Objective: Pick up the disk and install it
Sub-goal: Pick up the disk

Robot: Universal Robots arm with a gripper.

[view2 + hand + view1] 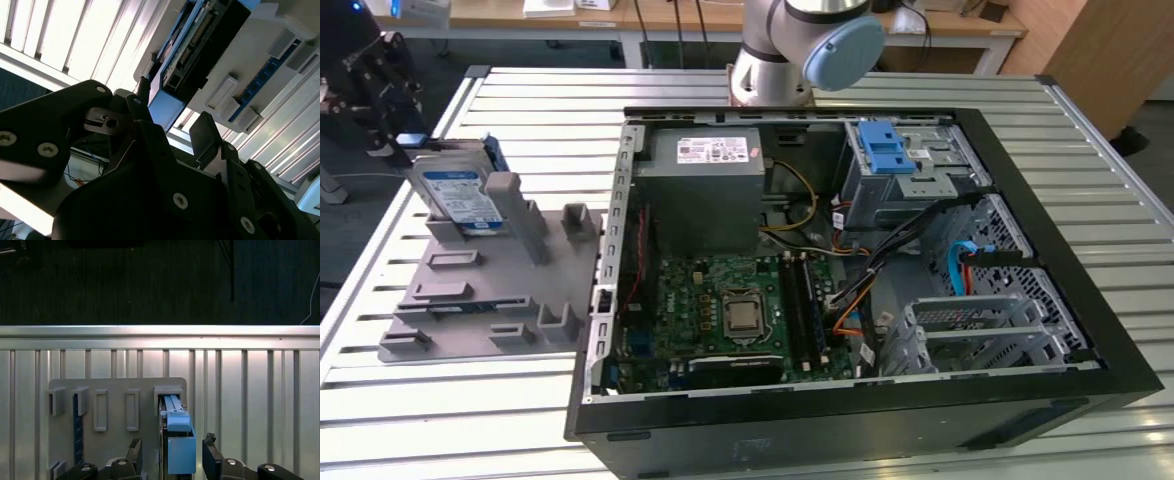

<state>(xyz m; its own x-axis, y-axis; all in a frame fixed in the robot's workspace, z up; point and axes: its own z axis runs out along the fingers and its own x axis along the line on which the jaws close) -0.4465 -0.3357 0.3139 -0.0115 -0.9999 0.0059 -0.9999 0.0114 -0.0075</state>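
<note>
Claw [172,442] spread wide and empty, flanking the disk [181,455], long axis upright in grey holder [115,390]

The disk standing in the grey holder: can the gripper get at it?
Probably yes. In the first wrist view the gripper is lined up with the disk, jaws open on either side, nothing in between.

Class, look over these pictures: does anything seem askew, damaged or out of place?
Nothing stands out. The disk stands upright in its slot of the grey holder, the open claw straddles it, and the computer case lies open.
</note>
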